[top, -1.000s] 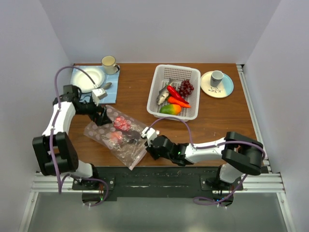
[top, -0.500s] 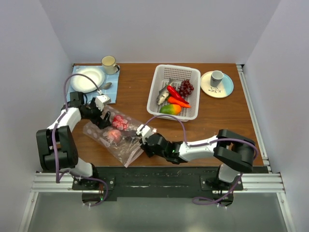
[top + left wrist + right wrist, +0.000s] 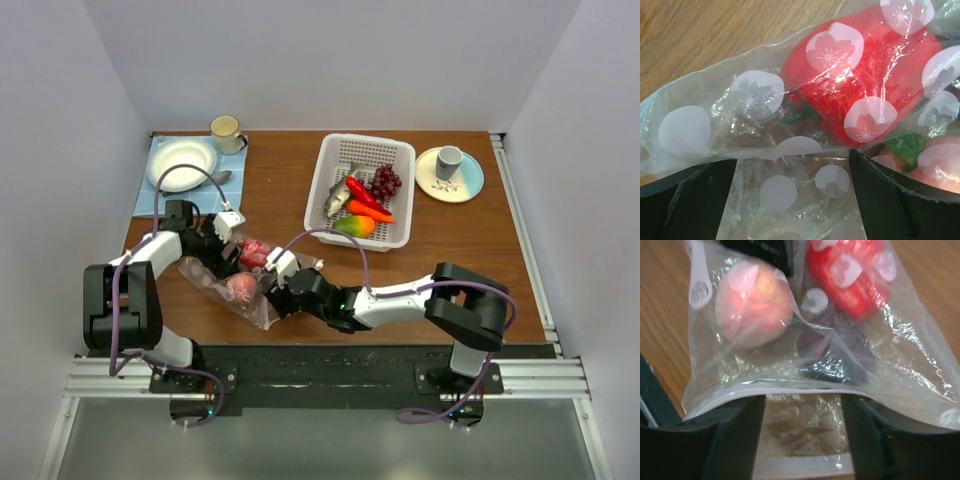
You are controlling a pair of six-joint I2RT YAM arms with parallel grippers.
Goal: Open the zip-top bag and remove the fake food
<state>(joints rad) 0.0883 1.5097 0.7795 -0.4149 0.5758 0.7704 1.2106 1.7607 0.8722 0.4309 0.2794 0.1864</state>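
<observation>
Nearest the front edge, the right pincer (image 3: 802, 445) lies low over the tabletop (image 3: 450, 240), its arm stretched far out to the left and almost flat. Its jaws stand well apart, with the zip edge of the bag (image 3: 905, 360) lying loose between them, so it grips nothing. The bag sits at the left front of the tabletop, with a round pink fruit (image 3: 752, 302), a red piece (image 3: 850, 280) and a dark purple piece (image 3: 837, 337) inside. Just beyond, the left pincer (image 3: 792, 200) is spread fully wide over the bag's far end, empty, its arm bent round from the left. To do this well, I'd say each pincer should pinch one layer of the mouth close by the zip, then pull gently apart. Farther back, the basket (image 3: 404, 195) holds more toy food (image 3: 362, 200).
</observation>
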